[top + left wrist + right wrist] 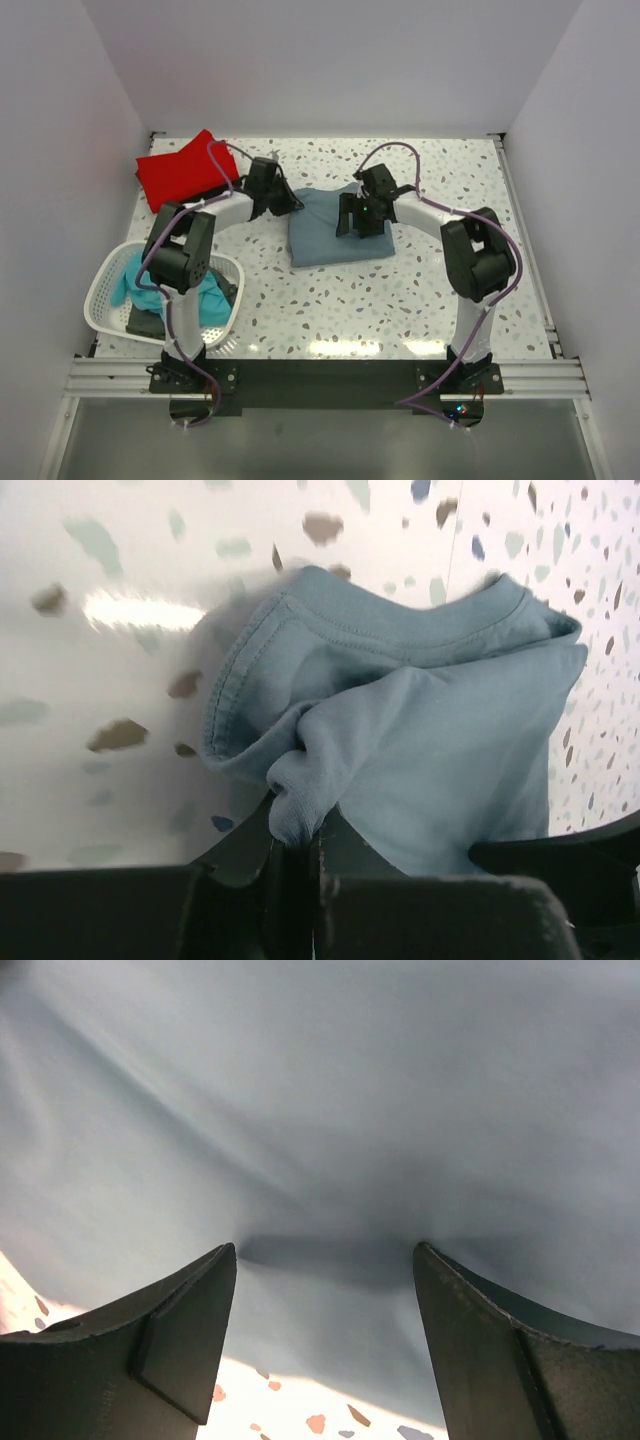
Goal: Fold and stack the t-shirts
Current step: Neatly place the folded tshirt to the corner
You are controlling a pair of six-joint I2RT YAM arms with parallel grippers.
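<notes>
The left gripper (296, 842) is clenching the soft, light grey-blue t-shirt (450, 750) by a bunched fold of its cloth, while the right gripper (325, 1290) is hanging released over it.

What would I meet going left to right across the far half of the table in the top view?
red t-shirt → left hand, shut on cloth → grey-blue t-shirt. The open right hand hangs over that same shirt, so it is left out of the order.
</notes>
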